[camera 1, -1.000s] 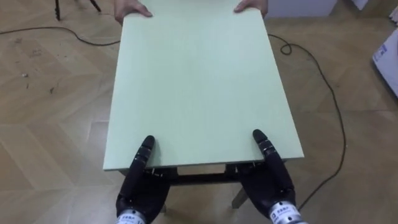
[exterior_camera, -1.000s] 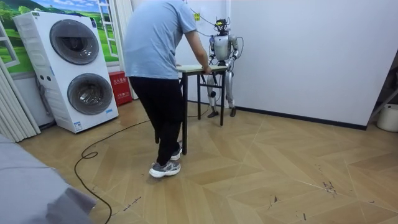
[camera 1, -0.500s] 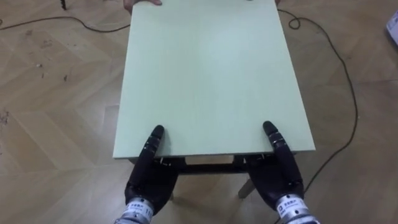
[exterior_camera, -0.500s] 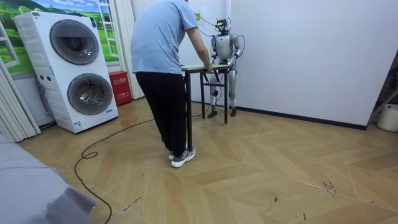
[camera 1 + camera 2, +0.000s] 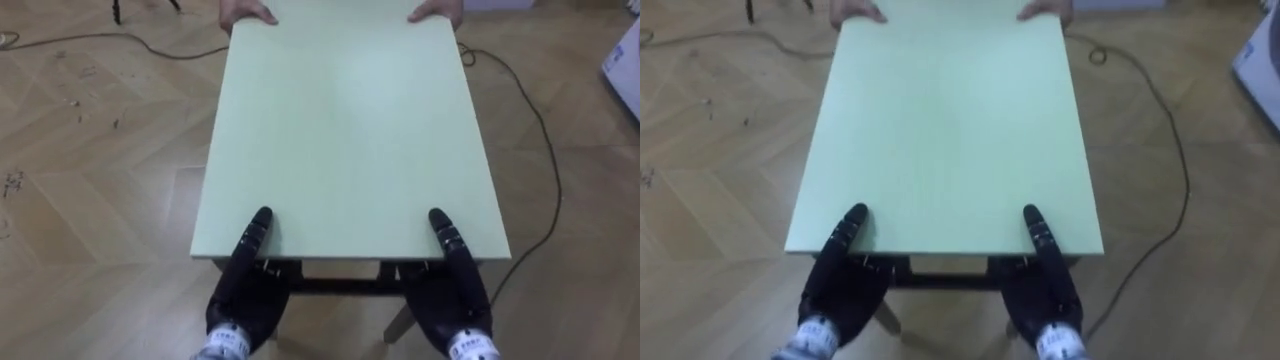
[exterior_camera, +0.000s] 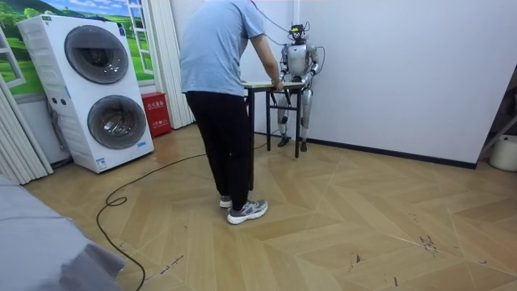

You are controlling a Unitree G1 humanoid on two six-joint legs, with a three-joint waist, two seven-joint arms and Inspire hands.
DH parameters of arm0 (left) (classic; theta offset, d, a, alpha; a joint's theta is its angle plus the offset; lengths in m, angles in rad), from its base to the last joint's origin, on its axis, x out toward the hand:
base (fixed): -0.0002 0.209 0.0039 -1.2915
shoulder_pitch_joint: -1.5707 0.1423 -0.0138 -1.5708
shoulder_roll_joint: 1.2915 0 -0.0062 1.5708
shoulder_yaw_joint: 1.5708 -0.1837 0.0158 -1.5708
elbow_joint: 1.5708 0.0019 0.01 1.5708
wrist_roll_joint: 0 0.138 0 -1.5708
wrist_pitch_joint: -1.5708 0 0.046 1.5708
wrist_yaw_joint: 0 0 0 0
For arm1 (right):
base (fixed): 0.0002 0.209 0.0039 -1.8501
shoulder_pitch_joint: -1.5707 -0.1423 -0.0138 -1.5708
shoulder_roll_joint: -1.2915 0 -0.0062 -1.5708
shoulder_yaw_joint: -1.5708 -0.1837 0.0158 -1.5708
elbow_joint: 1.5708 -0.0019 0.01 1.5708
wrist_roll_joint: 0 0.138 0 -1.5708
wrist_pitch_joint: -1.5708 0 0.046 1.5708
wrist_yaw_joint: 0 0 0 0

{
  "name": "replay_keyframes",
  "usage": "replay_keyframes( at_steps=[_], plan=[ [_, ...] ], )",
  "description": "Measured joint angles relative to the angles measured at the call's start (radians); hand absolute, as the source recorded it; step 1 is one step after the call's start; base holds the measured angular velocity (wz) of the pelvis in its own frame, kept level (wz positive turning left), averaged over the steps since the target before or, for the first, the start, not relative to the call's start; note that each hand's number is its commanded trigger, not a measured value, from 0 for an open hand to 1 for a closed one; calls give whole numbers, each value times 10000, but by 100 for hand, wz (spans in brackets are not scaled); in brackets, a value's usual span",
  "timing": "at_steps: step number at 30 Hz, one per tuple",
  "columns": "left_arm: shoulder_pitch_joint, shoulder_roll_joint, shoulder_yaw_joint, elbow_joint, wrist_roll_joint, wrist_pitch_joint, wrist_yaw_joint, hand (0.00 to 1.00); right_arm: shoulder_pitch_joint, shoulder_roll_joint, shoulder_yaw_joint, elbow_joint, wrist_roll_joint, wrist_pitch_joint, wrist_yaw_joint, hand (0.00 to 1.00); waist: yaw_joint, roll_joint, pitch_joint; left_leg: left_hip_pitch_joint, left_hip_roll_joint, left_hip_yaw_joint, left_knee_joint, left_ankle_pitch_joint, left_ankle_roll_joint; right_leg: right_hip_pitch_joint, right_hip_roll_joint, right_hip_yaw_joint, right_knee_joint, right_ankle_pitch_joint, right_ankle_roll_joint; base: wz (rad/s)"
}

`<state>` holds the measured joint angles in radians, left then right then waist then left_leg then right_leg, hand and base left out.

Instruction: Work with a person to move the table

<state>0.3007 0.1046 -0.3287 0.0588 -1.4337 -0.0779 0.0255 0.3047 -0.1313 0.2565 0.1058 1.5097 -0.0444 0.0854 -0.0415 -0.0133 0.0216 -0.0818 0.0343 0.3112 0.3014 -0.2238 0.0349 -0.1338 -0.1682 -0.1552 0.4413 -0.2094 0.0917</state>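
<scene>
We count one table point(image 5: 350, 130) with a pale green top. It stands between one person point(image 6: 222, 73) and the robot. In the room view the robot is at the table's far end, close to the white wall point(image 6: 404, 73).

Robot hands at the table, counted: two.
- The left hand point(image 5: 245, 295) is at the table's near edge, close to the near left corner. Part of it lies on the top and the rest sits below the edge. We cannot tell whether it is clamped on the table.
- The right hand point(image 5: 452, 290) is at the same edge, close to the near right corner, placed the same way. Here too we cannot tell whether it is clamped.

Person's hands at the table, counted: two.
- One hand point(image 5: 245, 12) rests on the far left corner.
- The other hand point(image 5: 437, 10) rests on the far right corner.

In the room view the person bends forward over the table.

Other items, counted: two white laundry machines, the upper machine point(image 6: 89, 52) stacked on the lower machine point(image 6: 117, 121), at the room view's left. One red box point(image 6: 156, 113) stands beside them. Its print is too small for us to read.
</scene>
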Motion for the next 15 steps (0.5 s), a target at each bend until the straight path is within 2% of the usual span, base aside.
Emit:
replay_keyframes(
  at_steps=[2, 3, 7, 11, 15],
  plan=[
    [1, -29, 15, -2, 102, -71, 0, 100, -27, 0, 39, 0, 0, -22, 0, 100, 185, -61, -5, -101, -70, -219, -12, 18, -28, 209, 112, -32, -702, 4, -7, -23],
    [4, -17, 11, -2, 103, -83, -4, 100, -29, -6, 62, 1, 0, -40, 0, 100, 227, -86, 2, -125, -61, -318, -23, 32, -51, 344, 178, -100, -1019, 57, -93, 0],
    [17, 4, 18, -62, 122, -83, -8, 100, -11, 22, 147, 1, -1, -178, 1, 100, 453, -125, 4, -191, -33, -680, -41, 51, -90, 491, 332, -135, -1426, 166, -184, 0],
    [79, 46, 46, -192, 139, -80, -8, 100, -58, 35, 197, -1, 8, -236, 31, 100, 497, -133, 2, -323, -35, -875, -38, 64, -111, 472, 374, -207, -1559, 199, -195, 7],
    [203, 65, 124, -311, 134, -77, -8, 100, -92, 30, 301, 1, 3, -273, 63, 100, 495, -151, 0, -479, -69, -1256, 2, 81, -139, 553, 388, -443, -1737, 209, -206, 17]
  ],
)
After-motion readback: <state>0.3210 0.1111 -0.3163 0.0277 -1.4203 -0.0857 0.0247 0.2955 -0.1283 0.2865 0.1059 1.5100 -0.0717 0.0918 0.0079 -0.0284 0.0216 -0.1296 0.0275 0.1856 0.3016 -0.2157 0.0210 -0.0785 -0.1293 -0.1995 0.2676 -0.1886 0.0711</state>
